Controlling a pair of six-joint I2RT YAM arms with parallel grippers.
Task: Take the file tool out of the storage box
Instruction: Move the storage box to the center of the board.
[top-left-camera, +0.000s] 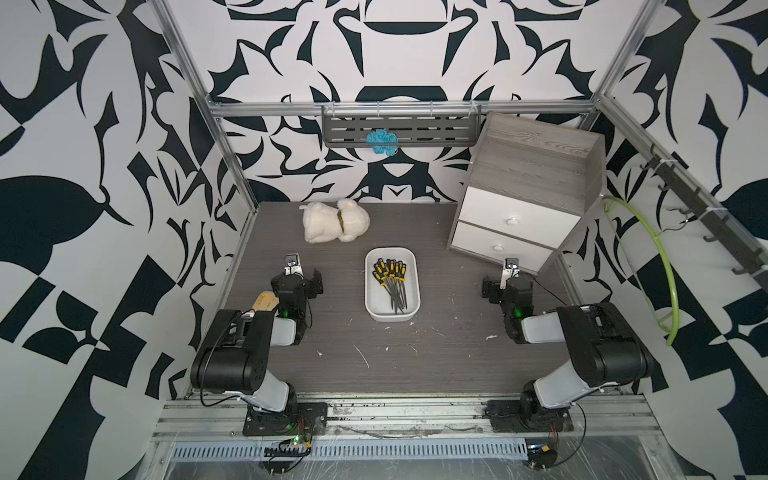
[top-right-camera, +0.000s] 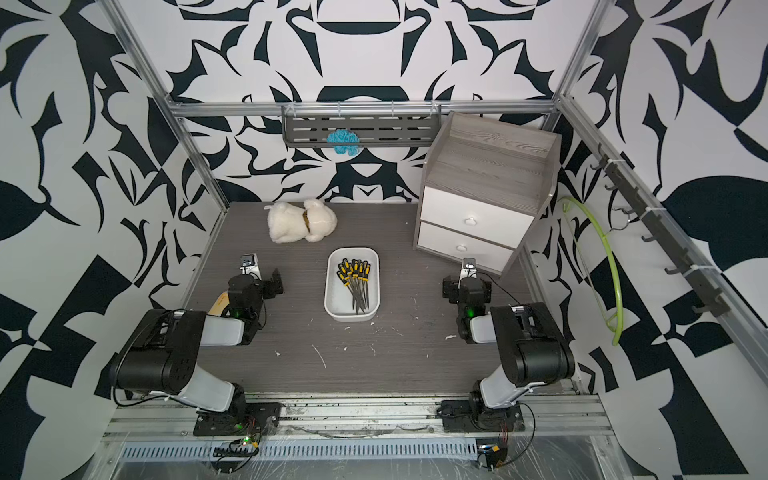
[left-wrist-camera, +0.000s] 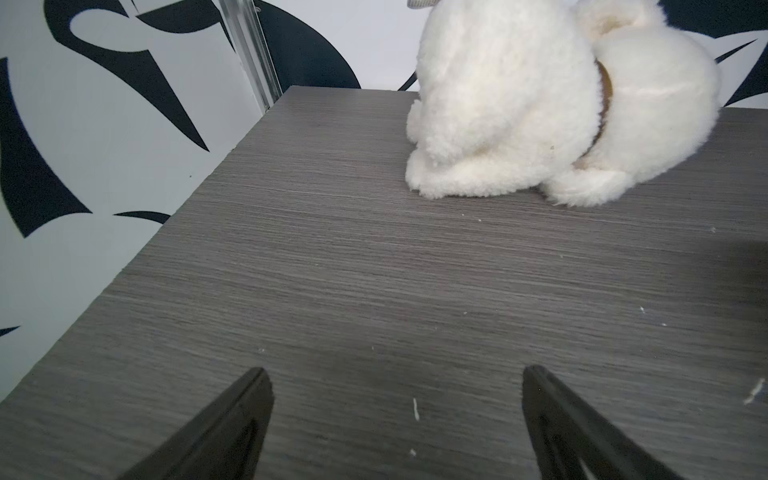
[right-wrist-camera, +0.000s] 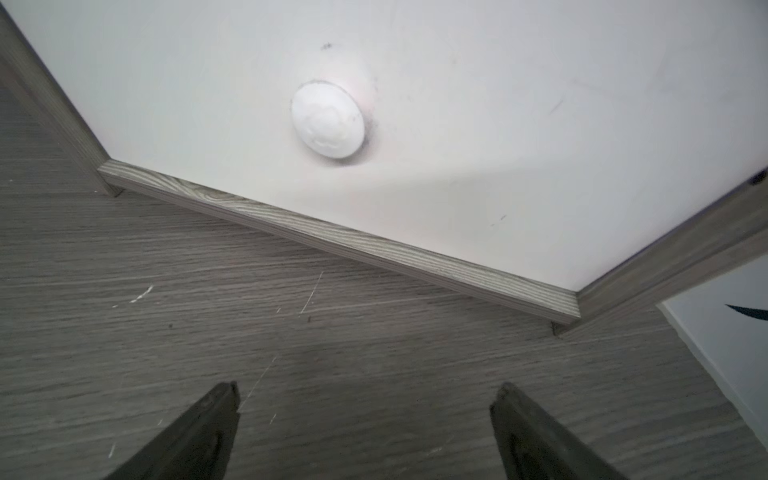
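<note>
At the left, the left gripper (left-wrist-camera: 397, 374) hangs low over the grey table (top-left-camera: 374, 365) with its jaws spread wide and only bare tabletop between them. Further back and a little to the right, a white plush toy (top-left-camera: 332, 222) lies on its side near the back wall.

In the middle of the table sits the storage box (top-left-camera: 380, 305), a shallow white tub with rounded corners and a thick rim. Its long axis runs near to far. It stands well apart from both arms. Inside lies a bundle of file tools (top-left-camera: 392, 286) with black-and-yellow handles and thin dark blades. They lie along the length of the box, handles at the far end and tips pointing toward the near end. The handles fan out while the blades cross and bunch together. From a top view I cannot count them for certain.

To the right, the right gripper (right-wrist-camera: 366, 388) is also wide open and holds nothing. It faces the lower drawer (right-wrist-camera: 457, 124) of the wood-grain cabinet (top-left-camera: 528, 166), below that drawer's round white knob (right-wrist-camera: 328, 120). A green hoop (top-left-camera: 660, 257) leans on the right wall.
</note>
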